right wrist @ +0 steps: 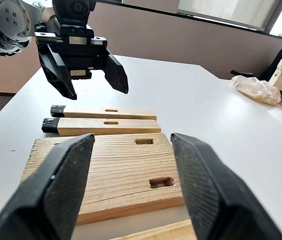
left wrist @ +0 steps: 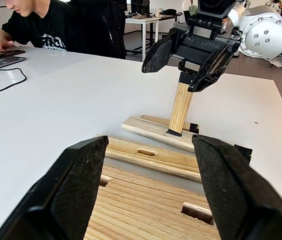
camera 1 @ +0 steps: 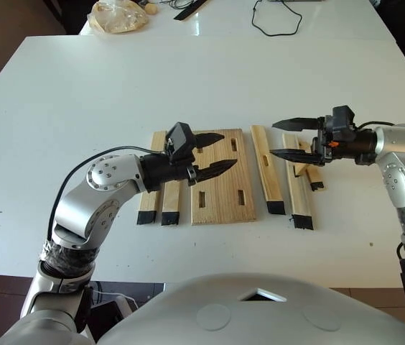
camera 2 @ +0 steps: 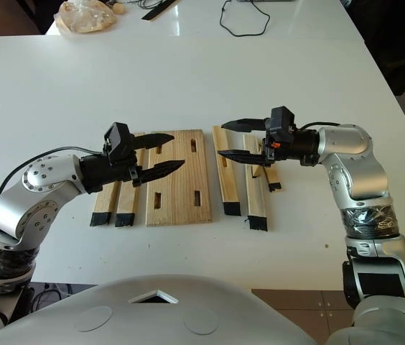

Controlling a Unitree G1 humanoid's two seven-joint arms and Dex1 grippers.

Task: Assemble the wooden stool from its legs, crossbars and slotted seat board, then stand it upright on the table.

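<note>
Centrally on the desk (camera 1: 116, 86), left pincer (camera 1: 230, 149), spread, hangs over the board (camera 1: 220, 198); right pincer (camera 1: 271, 138), spread, over legs (camera 1: 268, 180) beside it.

Seat board (right wrist: 106, 172) below the fingers (right wrist: 56, 195) of the left gripper: bare, coarse-grained wood. 2 legs (right wrist: 131, 127) past the fingertips: smoother pale wood with black-coated ends. Fingers: matt, finely textured black; table (camera 1: 116, 86): smooth, slightly glossy white.

Head stereo looking down, wrist cameras low, facing across seat board (camera 1: 222, 206)
</note>
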